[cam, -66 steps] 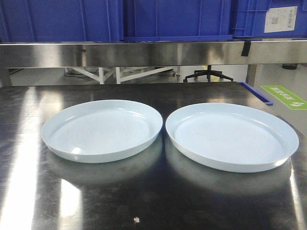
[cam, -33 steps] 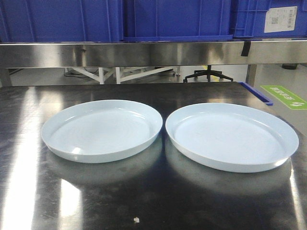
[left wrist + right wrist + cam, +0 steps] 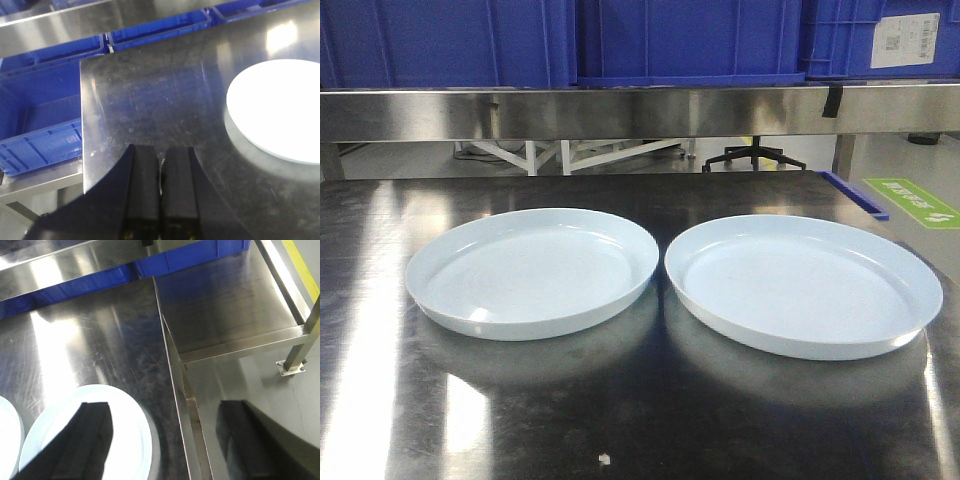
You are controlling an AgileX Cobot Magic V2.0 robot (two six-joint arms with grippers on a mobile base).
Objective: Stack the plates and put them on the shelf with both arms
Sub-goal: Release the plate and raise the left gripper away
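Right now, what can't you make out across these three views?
- Front view: bin label too small to read; the top of the shelf is hidden behind its steel front edge.
- Left wrist view: left plate washed out by glare and cut by the right edge; rim detail lost.
- Right wrist view: a right gripper finger covers part of the right plate; left plate cut by the left edge.

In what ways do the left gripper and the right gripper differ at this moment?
The left gripper has its fingers pressed together; the right gripper holds them wide apart. The left one faces bare table; the right one's finger overlaps a plate. Both are black and hold nothing.
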